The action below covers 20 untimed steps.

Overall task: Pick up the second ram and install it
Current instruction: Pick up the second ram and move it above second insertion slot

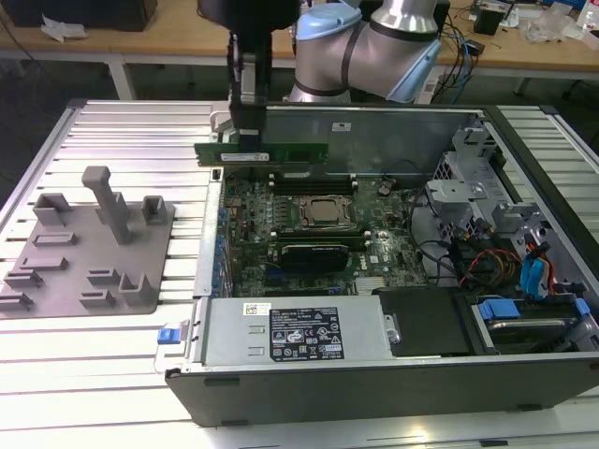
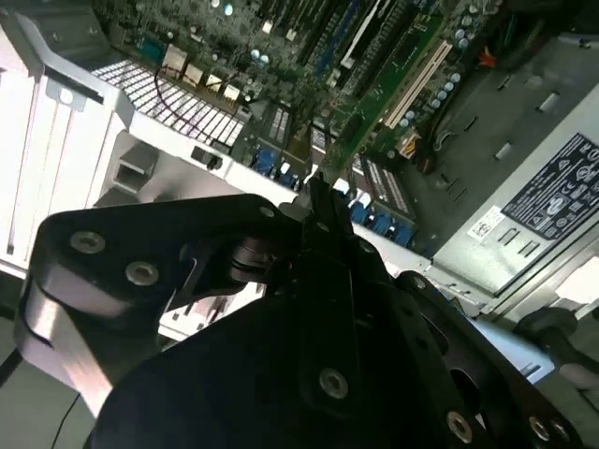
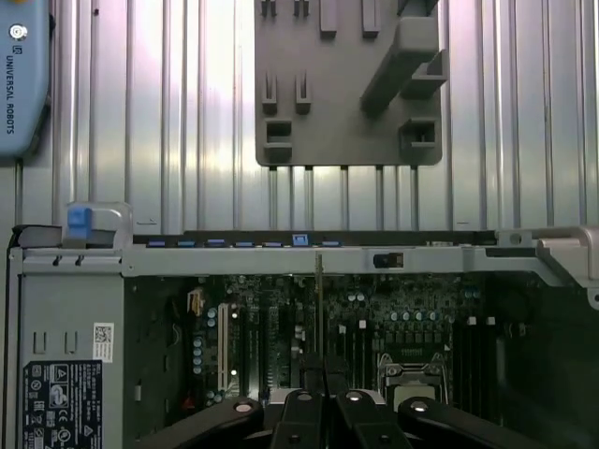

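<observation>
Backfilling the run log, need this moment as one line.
claw: shut on second ram | position: held level above motherboard | seated: no

The arm (image 1: 398, 42) is built of rounded silver-grey shells, ringed by a black band and closed by a pale blue joint cap (image 1: 328, 26). Above the fingers (image 3: 307, 372), the matt black body of the gripper (image 1: 248, 140) is seen, squared and narrow. In the first wrist view, flat black links (image 3: 201, 430) with rounded ends are set just behind the fingers, each pinned by bright round screws (image 3: 244, 408). Well apart from the fingers, a pale blue cover (image 3: 21, 75) is marked with dark print and one small screw.
</observation>
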Motion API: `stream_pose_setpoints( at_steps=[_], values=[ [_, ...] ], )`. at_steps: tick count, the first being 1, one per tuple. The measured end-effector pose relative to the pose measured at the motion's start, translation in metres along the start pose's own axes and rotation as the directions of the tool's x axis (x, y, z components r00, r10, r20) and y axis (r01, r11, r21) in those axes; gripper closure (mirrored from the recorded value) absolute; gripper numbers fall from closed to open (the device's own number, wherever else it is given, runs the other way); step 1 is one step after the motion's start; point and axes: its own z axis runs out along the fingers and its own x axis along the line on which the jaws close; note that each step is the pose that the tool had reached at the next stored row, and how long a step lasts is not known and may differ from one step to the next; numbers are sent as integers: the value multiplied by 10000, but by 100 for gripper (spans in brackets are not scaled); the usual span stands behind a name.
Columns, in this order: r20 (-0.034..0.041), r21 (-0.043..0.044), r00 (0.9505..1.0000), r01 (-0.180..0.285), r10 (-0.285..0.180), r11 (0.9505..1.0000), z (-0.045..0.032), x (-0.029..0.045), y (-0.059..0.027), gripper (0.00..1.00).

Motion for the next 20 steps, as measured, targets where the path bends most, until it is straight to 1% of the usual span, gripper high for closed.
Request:
stream_pose_setpoints(
  at_steps=[1, 2, 3, 4, 6, 9, 13, 14, 17, 18, 20],
  values=[
    [-1, 0, 10000, 2, -2, 10000, 0, 0, -44, 91],
    [-1, -2, 10000, 0, 0, 10000, 0, 0, -106, 91],
    [-1, -3, 10000, 0, 0, 10000, 5, 0, -177, 91],
    [0, -7, 10000, -1, 1, 10000, 14, 0, -273, 91],
    [0, -12, 10000, -1, 1, 10000, 37, 0, -412, 91],
    [-1, -18, 10000, 1, -1, 10000, 52, 0, -506, 91],
    [0, -27, 10000, 0, 0, 10000, 94, 1, -623, 91],
    [0, -27, 10000, 1, -1, 10000, 94, 1, -636, 91],
    [1, -27, 10000, 0, 0, 10000, 106, 1, -639, 91],
    [-2, -28, 10000, 2, -2, 10000, 121, 1, -645, 91],
    [-2, -69, 10000, -1, 1, 10000, 194, 1, -691, 91]
  ],
)
